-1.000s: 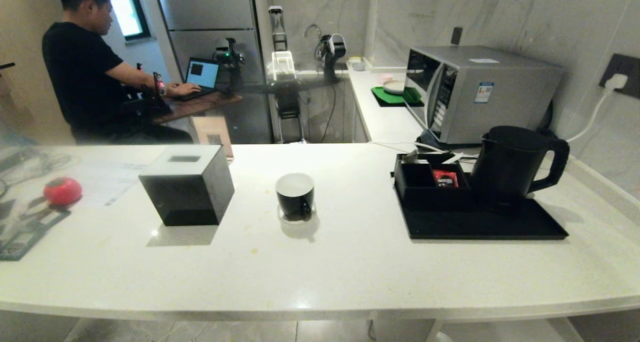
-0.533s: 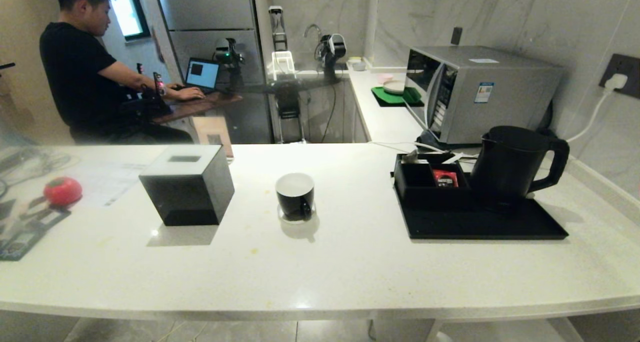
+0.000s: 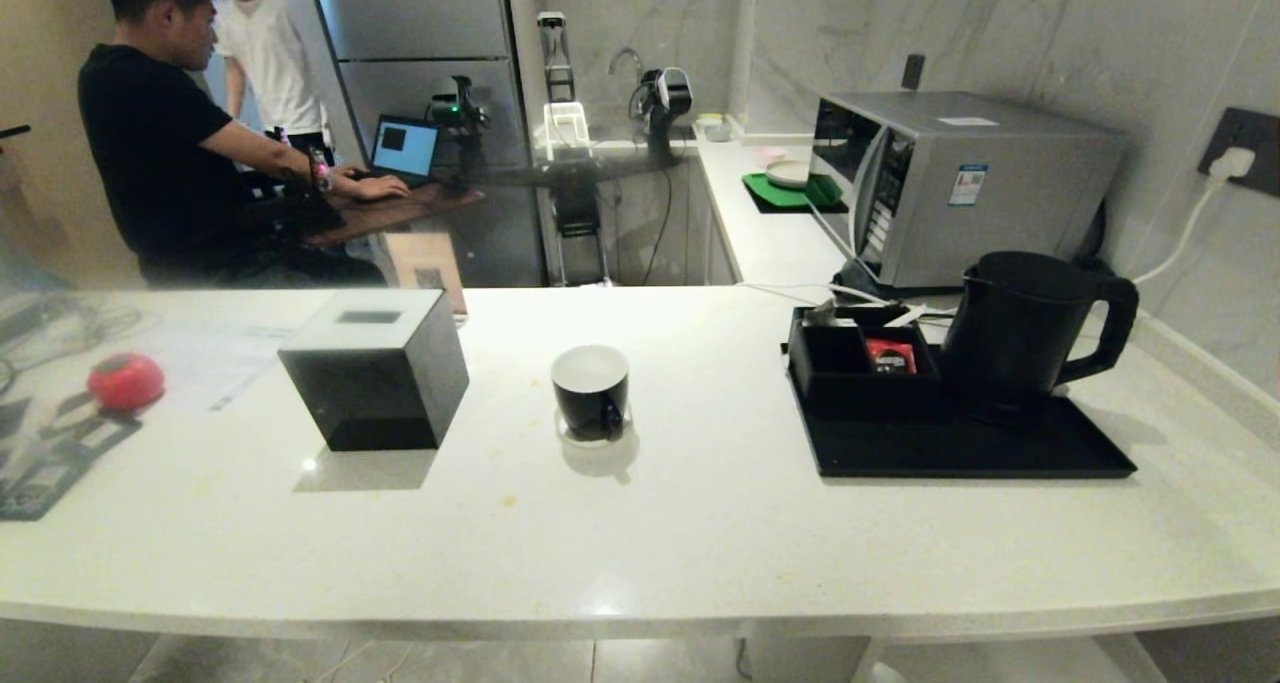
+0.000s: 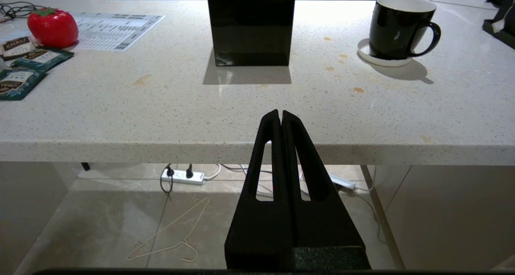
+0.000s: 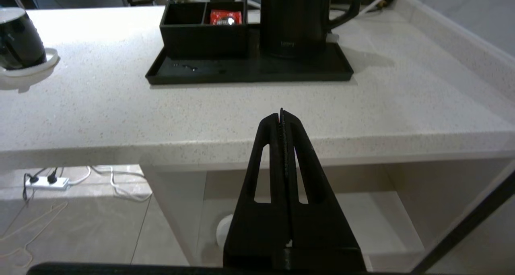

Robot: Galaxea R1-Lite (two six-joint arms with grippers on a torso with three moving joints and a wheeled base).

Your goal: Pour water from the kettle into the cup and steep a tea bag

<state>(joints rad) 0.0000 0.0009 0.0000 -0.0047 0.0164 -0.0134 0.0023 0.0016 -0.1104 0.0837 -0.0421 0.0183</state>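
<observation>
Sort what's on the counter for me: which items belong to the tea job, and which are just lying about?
For the job:
kettle on the black tray
cup on its saucer
red packet in the organiser box

Lying about:
tissue box
red strawberry-shaped object
printed sheet
microwave
</observation>
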